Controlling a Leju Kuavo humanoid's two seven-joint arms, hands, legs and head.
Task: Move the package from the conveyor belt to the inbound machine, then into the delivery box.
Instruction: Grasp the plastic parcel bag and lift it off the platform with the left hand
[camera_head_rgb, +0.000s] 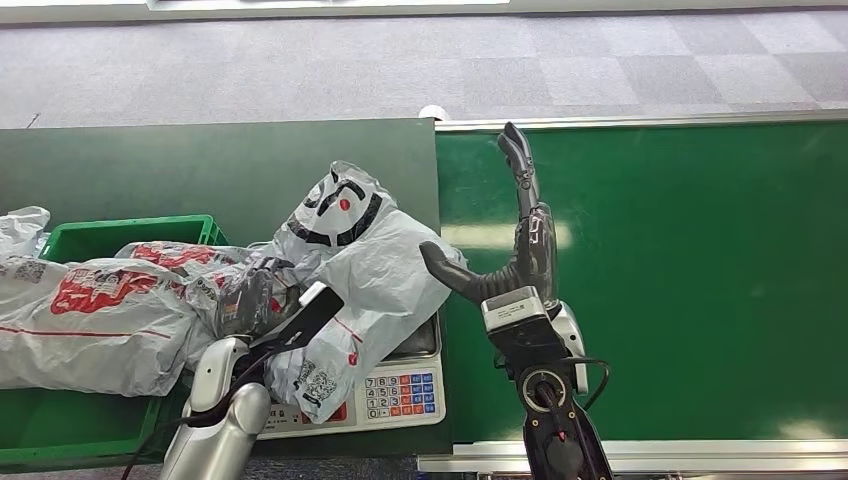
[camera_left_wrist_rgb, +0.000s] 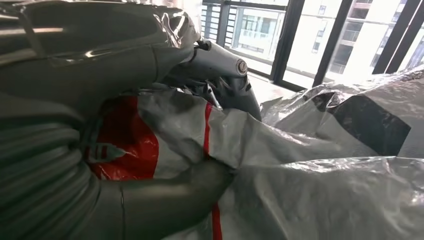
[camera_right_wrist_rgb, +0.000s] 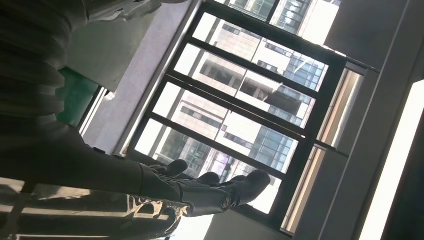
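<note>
My left hand (camera_head_rgb: 300, 318) pinches the package (camera_head_rgb: 370, 262), which sags over the scale (camera_head_rgb: 400, 392) beside the crammed green box (camera_head_rgb: 75, 240); my right hand (camera_head_rgb: 510, 262), fingers spread and empty, hangs over the bare belt (camera_head_rgb: 700, 280). I judge the slack bag may slip or snag the box rim

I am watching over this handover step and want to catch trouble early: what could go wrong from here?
The left hand holds the crinkled grey plastic mail bag by loose film, so it may slip or tear when lifted. The bag drapes over the white electronic scale and could snag its edge. The green plastic crate is already heaped with similar bags, so this one might slide off.
</note>
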